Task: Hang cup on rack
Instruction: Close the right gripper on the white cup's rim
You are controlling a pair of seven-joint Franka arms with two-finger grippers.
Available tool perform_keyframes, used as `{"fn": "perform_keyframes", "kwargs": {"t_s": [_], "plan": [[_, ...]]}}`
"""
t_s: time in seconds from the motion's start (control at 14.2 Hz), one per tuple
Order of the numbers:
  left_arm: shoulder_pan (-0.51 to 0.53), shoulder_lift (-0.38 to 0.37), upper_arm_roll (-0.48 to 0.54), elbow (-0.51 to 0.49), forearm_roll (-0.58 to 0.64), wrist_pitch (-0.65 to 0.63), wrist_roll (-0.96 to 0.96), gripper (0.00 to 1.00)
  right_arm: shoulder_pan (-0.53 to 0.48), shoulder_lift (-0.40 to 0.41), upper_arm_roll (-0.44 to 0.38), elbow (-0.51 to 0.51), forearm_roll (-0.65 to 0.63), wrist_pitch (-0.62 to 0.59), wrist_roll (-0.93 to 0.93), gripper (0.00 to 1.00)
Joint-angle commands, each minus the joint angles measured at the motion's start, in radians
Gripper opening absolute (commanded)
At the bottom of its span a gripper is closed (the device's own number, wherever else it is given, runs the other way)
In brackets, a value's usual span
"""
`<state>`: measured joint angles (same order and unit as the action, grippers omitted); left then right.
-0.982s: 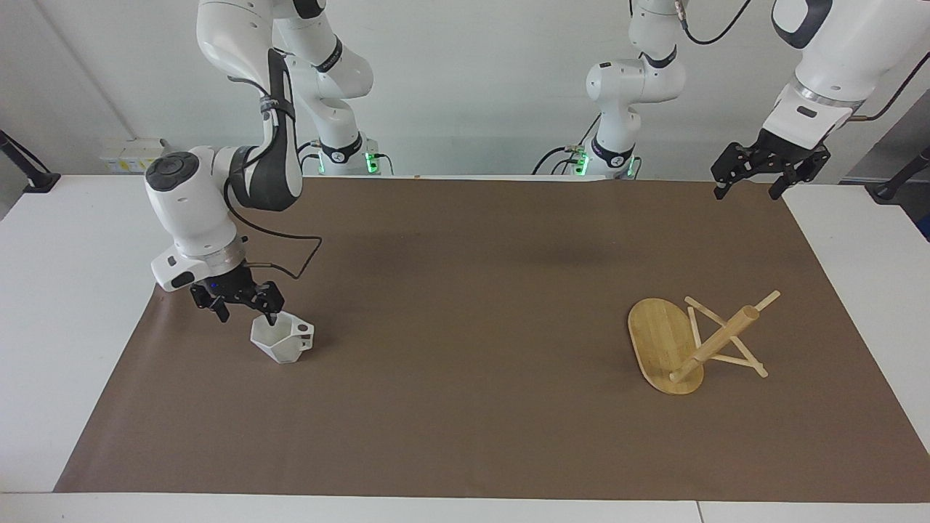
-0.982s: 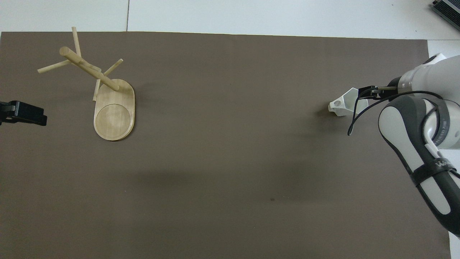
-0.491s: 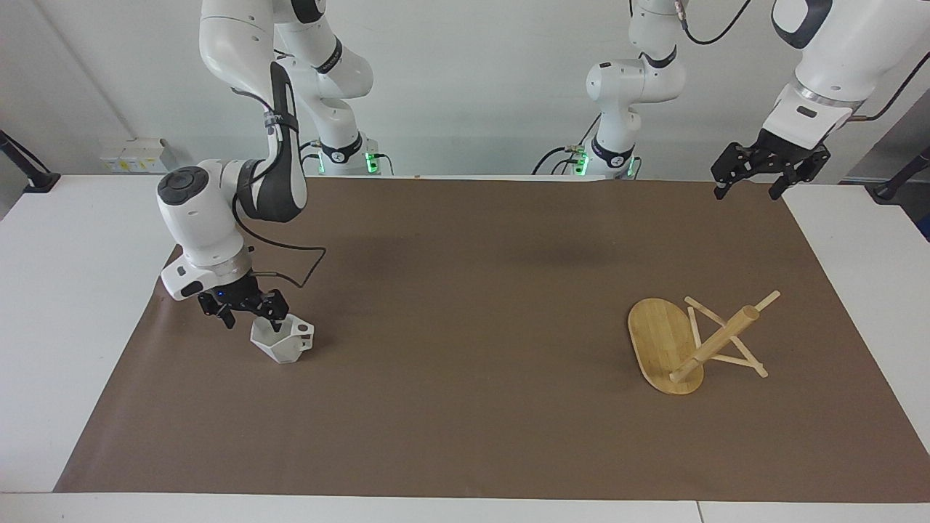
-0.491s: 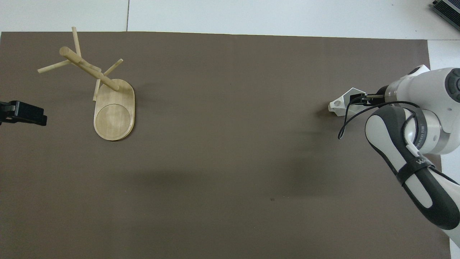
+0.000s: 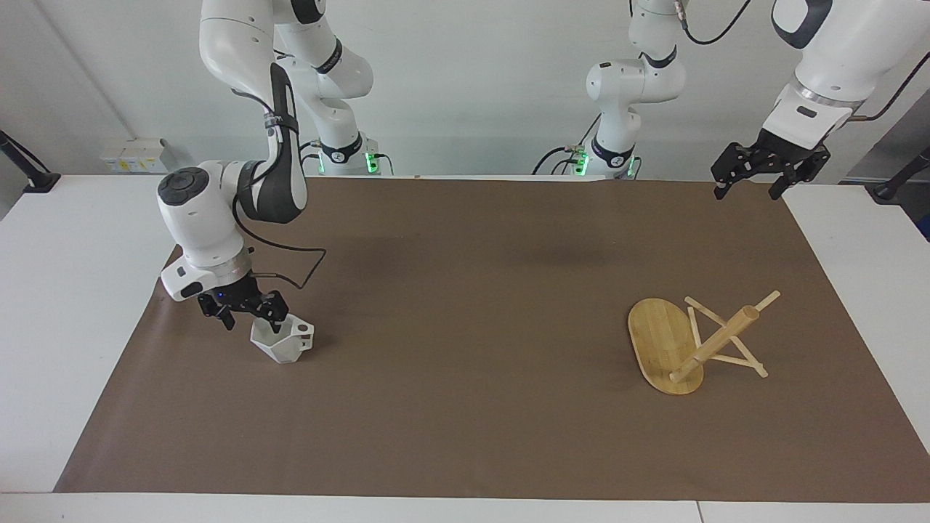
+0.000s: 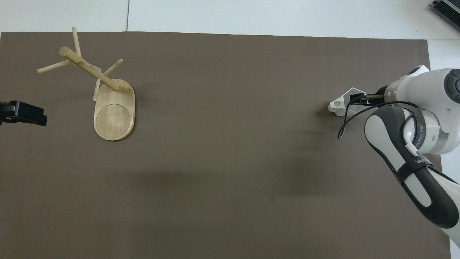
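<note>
The white faceted cup (image 5: 285, 344) stands upright on the brown mat toward the right arm's end, its handle (image 6: 336, 104) turned toward the middle of the table. My right gripper (image 5: 252, 317) is open and low at the cup. One finger dips inside the rim and the other hangs outside the wall. The overhead view shows only the right gripper's tip (image 6: 360, 98) past the wrist. The bamboo rack (image 5: 665, 341) sits toward the left arm's end, its post (image 6: 88, 69) slanting toward that end. My left gripper (image 5: 747, 190) waits open, high over the mat's edge.
The brown mat (image 5: 465, 407) covers most of the white table (image 5: 65, 305). A black cable (image 5: 294, 258) loops from the right wrist just above the mat beside the cup. A bare stretch of mat separates cup and rack.
The right arm lowered the gripper slightly onto the cup's rim, then held still. Cup, rack and left arm have not moved.
</note>
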<state>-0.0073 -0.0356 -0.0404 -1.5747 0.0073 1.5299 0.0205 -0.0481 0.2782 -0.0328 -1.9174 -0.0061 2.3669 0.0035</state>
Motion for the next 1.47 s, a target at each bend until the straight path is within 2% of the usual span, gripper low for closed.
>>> {"fn": "perform_keyframes", "kwargs": {"t_s": [0.0,0.07,0.28,0.49,0.84,0.91,1.4], "plan": [[0.012,-0.014,-0.006,-0.016,-0.007,0.001,-0.005,1.00,-0.012,-0.002,0.008,-0.023,-0.003,0.034,0.009,0.91],[0.010,-0.014,-0.006,-0.016,-0.007,0.001,-0.005,1.00,-0.012,-0.002,0.008,-0.025,-0.003,0.034,0.009,0.89],[0.012,-0.014,-0.006,-0.016,-0.007,0.001,-0.005,1.00,-0.012,-0.002,0.010,-0.023,-0.003,0.034,0.009,0.74],[0.010,-0.014,-0.006,-0.016,-0.007,0.001,-0.005,1.00,-0.012,-0.002,0.010,-0.023,-0.003,0.032,0.010,0.43],[0.012,-0.014,-0.006,-0.016,-0.009,0.001,-0.005,1.00,-0.012,-0.001,0.010,-0.020,-0.003,0.032,0.015,0.04],[0.010,-0.014,-0.006,-0.016,-0.007,0.001,-0.005,1.00,-0.012,-0.001,0.010,-0.020,-0.003,0.032,0.018,0.00],[0.012,-0.014,-0.006,-0.016,-0.007,0.001,-0.005,1.00,-0.015,0.003,0.008,-0.006,-0.003,0.028,0.021,0.00]]}}
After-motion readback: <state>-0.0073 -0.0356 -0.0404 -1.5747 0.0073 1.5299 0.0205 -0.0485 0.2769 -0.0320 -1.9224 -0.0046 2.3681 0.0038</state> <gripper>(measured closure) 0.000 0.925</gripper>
